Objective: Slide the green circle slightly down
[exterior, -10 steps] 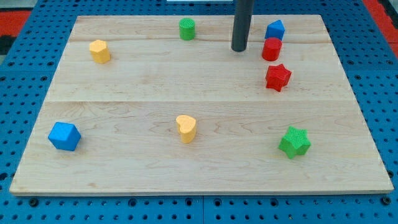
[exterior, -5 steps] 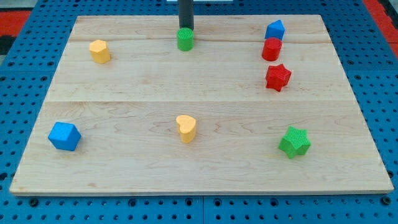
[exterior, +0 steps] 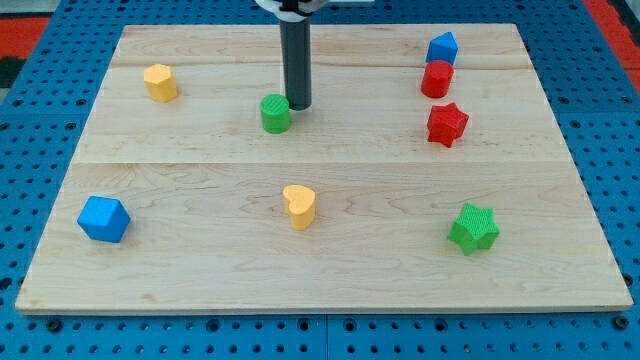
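Green circle (exterior: pixel 276 113) slid down-left from top edge; my tip (exterior: pixel 299 106) touching its upper right.

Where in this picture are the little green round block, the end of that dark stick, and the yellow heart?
green circle (exterior: pixel 276 114): camera view, on its front side wall.
my tip (exterior: pixel 299 105): camera view, the rod's very bottom end, just right of the green circle.
yellow heart (exterior: pixel 299 206): camera view, on its middle.

wooden board (exterior: pixel 330 270) | on it: green circle (exterior: pixel 276 114); yellow heart (exterior: pixel 299 206); blue cube (exterior: pixel 104 219); green star (exterior: pixel 474 228); red star (exterior: pixel 447 124)
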### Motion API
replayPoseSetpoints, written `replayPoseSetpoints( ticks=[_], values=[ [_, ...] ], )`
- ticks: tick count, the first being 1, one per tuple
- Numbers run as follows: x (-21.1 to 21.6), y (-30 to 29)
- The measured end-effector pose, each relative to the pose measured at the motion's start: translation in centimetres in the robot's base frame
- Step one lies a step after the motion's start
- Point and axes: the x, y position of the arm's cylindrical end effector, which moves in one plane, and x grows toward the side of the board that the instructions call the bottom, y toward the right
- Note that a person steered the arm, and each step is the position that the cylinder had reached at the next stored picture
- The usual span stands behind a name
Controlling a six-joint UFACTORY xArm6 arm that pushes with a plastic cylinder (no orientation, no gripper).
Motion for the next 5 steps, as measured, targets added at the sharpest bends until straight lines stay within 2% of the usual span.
replayPoseSetpoints(
  ticks=[1,2,4,5],
  values=[
    [-1.4,-2.3],
    [0.8,-4.1],
    [6.8,2.0],
    [7.3,1.7]
  ],
)
